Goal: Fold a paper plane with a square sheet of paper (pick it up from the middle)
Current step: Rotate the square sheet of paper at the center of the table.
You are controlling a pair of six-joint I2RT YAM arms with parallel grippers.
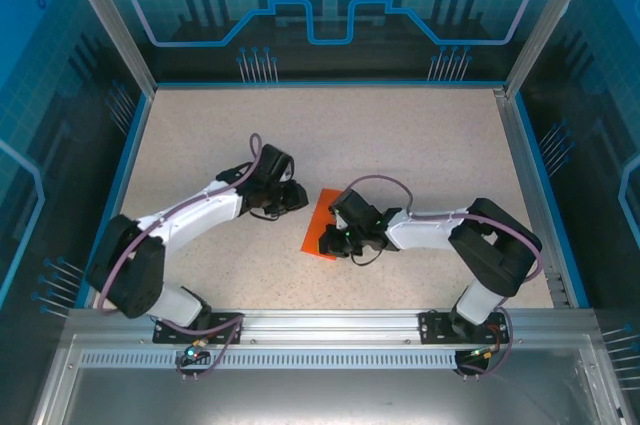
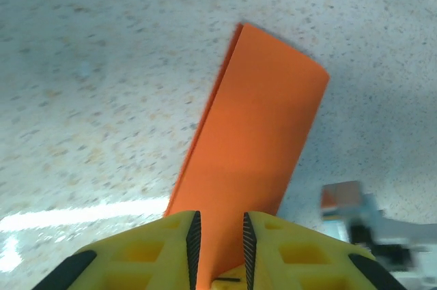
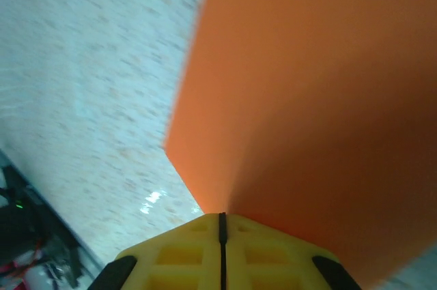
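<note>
The square sheet of paper [image 1: 316,232], folded into a narrower orange band, is sitting between the two grippers near the middle of the speckled table [image 1: 430,145]; the right gripper [image 3: 222,216] is pressing on top of it, jaws pressed together; the left gripper [image 2: 220,225] is holding its jaws slightly parted, the sheet lying well below its black pads [image 2: 194,235].

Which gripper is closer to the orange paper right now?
Right. The right gripper has its jaws shut, pressing on top of the folded orange paper sheet. The left gripper has its jaws parted in the air above the sheet, apparently not pinching.
</note>
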